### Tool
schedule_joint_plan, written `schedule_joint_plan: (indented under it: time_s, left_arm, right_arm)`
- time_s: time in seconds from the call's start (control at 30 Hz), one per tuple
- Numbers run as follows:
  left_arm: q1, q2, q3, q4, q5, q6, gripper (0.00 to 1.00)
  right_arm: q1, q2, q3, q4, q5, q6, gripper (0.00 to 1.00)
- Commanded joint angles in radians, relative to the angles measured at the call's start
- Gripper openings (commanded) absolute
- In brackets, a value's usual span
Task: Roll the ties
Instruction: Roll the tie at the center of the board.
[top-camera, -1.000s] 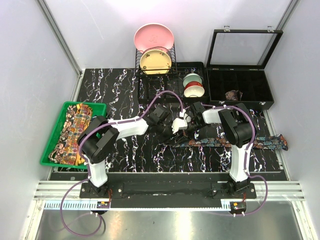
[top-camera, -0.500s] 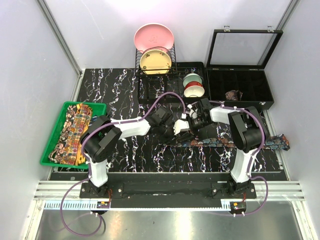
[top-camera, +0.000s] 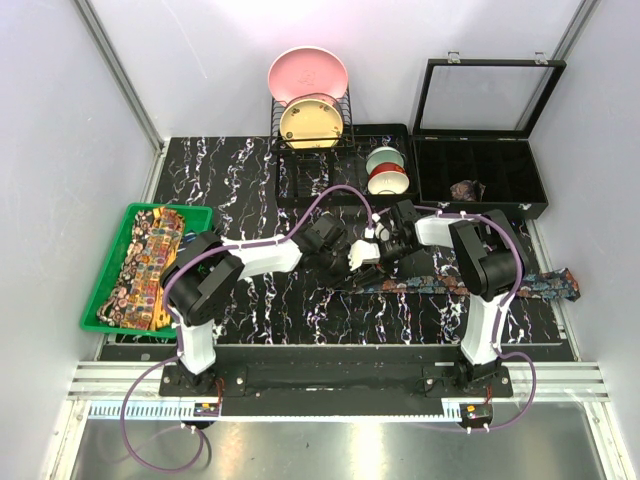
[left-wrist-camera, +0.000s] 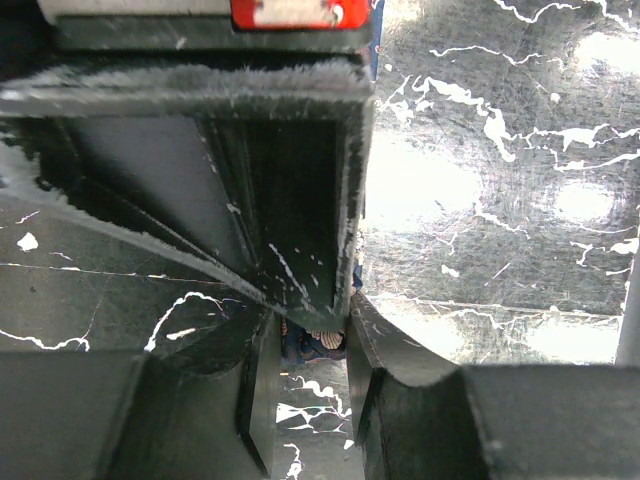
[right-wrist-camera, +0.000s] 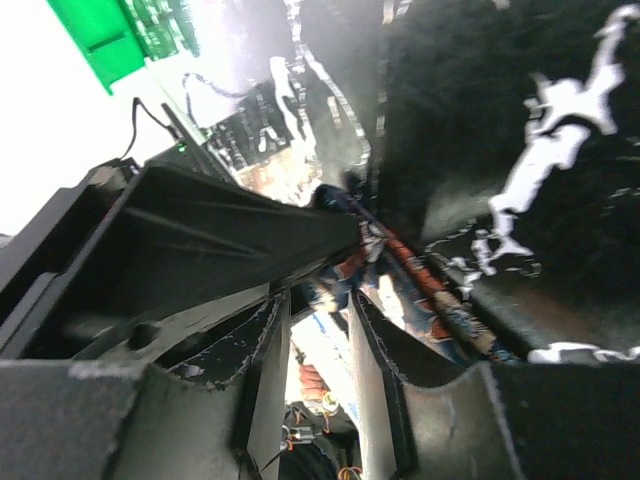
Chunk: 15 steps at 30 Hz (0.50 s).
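Top external view, centre: left gripper (top-camera: 357, 256) and right gripper (top-camera: 384, 243) meet tip to tip over the table (top-camera: 250, 180), at the left end of the dark tie (top-camera: 545, 287); that tie lies flat as one long strip from the centre to the right edge of the table, passing beneath the right arm; left of frame, green tray (top-camera: 92, 310) holding patterned ties (top-camera: 145, 265) laid lengthwise side by side; upper right, black case (top-camera: 480, 212), lid upright, one rolled tie (top-camera: 466, 189) in a compartment of it; top centre, rack (top-camera: 300, 185) with pink plate (top-camera: 307, 75) and yellow plate (top-camera: 310, 122); beside it, stacked bowls (top-camera: 387, 170). Left wrist view: jaws stand a narrow gap apart, a scrap of the dark tie (left-wrist-camera: 315, 346) showing between the tips at lower centre, a dark finger of the other gripper filling the upper left; whether the jaws pinch the cloth cannot be told. Right wrist view: jaws parted with nothing between them; the dark tie (right-wrist-camera: 420, 290) runs past the tips toward the lower right, bunched at centre under the other gripper.
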Motion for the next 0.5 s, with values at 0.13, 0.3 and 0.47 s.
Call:
schedule_joint_plan:
  time_s: [0.13,0.3,0.47]
  left_arm:
    - [-0.008,0.060,-0.037,-0.062,-0.132,0.049,0.31]
    - [-0.008,0.054,-0.037,-0.066,-0.134,0.047,0.34]
    - [0.017,0.004,-0.072,-0.022,-0.128,0.010,0.51]
  right_arm:
    - [0.018,0.019,0.008,0.000,0.058,-0.029,0.31]
    - [0.021,0.008,0.015,-0.010,0.076,-0.036,0.00]
    - [-0.005,-0.039,0.004,-0.120,0.150,-0.102,0.00]
